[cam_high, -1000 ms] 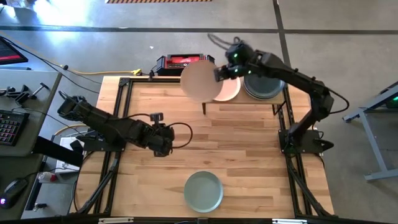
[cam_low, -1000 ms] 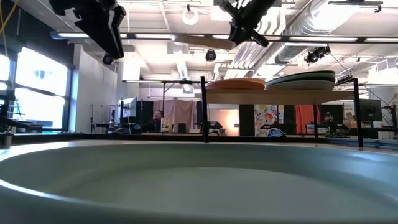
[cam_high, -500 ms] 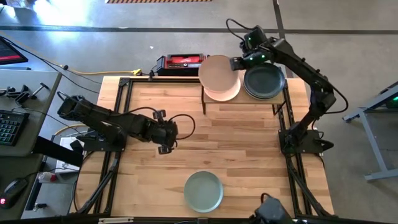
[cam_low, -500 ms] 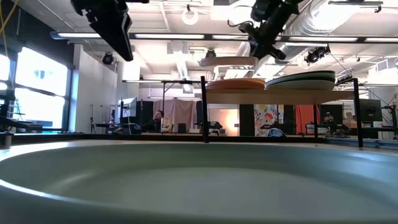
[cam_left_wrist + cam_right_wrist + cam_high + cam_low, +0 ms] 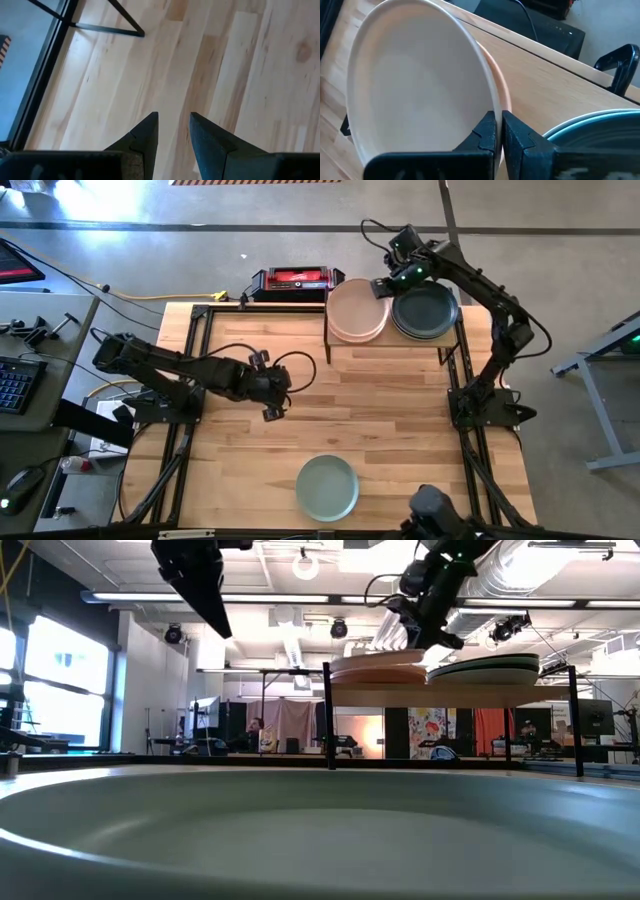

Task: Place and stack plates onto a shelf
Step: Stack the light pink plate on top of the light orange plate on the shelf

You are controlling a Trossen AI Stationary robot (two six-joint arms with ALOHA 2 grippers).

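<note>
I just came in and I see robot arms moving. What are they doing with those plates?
They are stacking plates on a little wooden shelf. The right gripper is pinching the rim of a cream plate and holding it right over a peach plate on the shelf. Beside that pile sits a stack of dark plates. The left gripper hangs open above the table. One light green plate waits there.

Low view: a pale green plate [image 5: 320,840] fills the foreground as a blur, its rim cut off at both sides and below. Beneath the pale plate [image 5: 415,85] pinched by the right gripper [image 5: 498,131], only a peach sliver [image 5: 501,95] shows; how many lie under it cannot be told. The dark stack [image 5: 425,312] beside that gripper hides its lower plates.
</note>
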